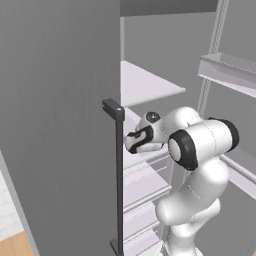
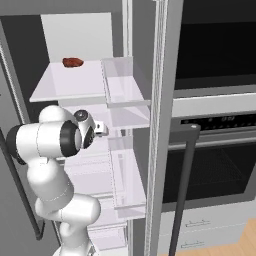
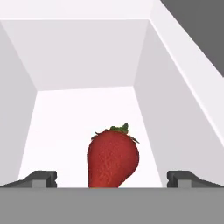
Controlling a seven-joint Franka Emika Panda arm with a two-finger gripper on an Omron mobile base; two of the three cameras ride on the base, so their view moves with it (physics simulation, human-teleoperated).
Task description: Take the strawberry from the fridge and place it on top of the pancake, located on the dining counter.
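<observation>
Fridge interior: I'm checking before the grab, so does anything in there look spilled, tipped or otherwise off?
Nothing stands out. The strawberry lies intact on a clean pale shelf, between the tips of the open gripper. The fridge shelves look level, with no spill. A dark red item rests on an upper shelf.

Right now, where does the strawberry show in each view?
Left base view: I cannot pick it out; the arm reaches into the fridge between the shelves.
Right base view: I cannot pick it out; a dark red item lies on the upper shelf.
Hand view: strawberry at bottom centre, between the open gripper tips.
Shared landmark: the fridge's pale shelves.
</observation>
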